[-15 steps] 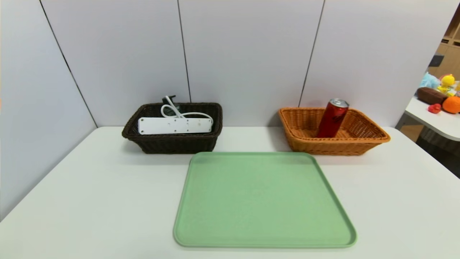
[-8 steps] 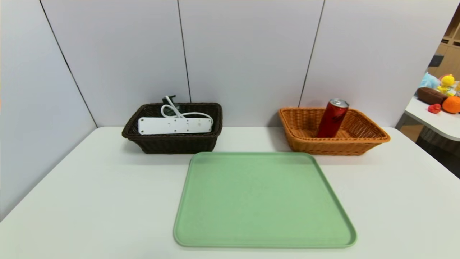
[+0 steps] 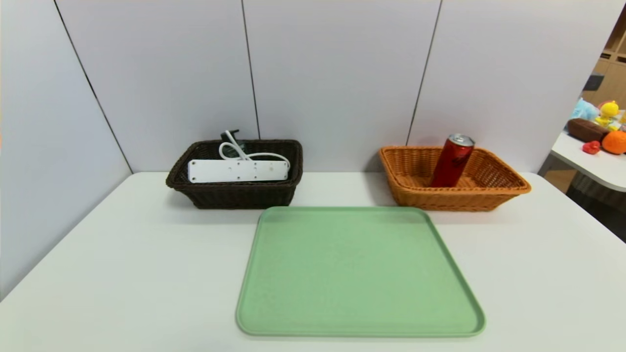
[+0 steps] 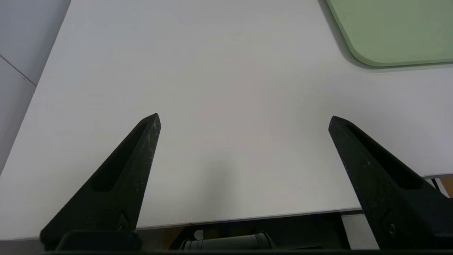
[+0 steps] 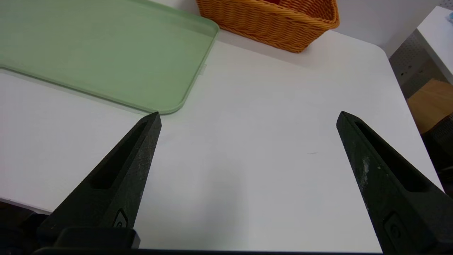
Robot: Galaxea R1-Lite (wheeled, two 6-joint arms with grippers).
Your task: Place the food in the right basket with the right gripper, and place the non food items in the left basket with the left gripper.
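Note:
The red can [image 3: 453, 161] leans inside the orange-tan right basket [image 3: 499, 188] at the back right. In the dark brown left basket [image 3: 234, 195] lie the white power strip [image 3: 238, 171] with its coiled cord and, behind it, the dark pump bottle [image 3: 230, 136], mostly hidden. Neither arm shows in the head view. My left gripper [image 4: 244, 117] hangs open over bare table near the front edge, nothing between its fingers. My right gripper [image 5: 247, 115] is open too, over bare table beside the tray's near right corner, with the right basket [image 5: 269, 21] farther off.
A green tray [image 3: 359, 271] with nothing on it lies in the middle of the white table [image 3: 122, 254]. Grey partition walls close the back and left. A side table with soft toys [image 3: 604, 132] stands off to the right.

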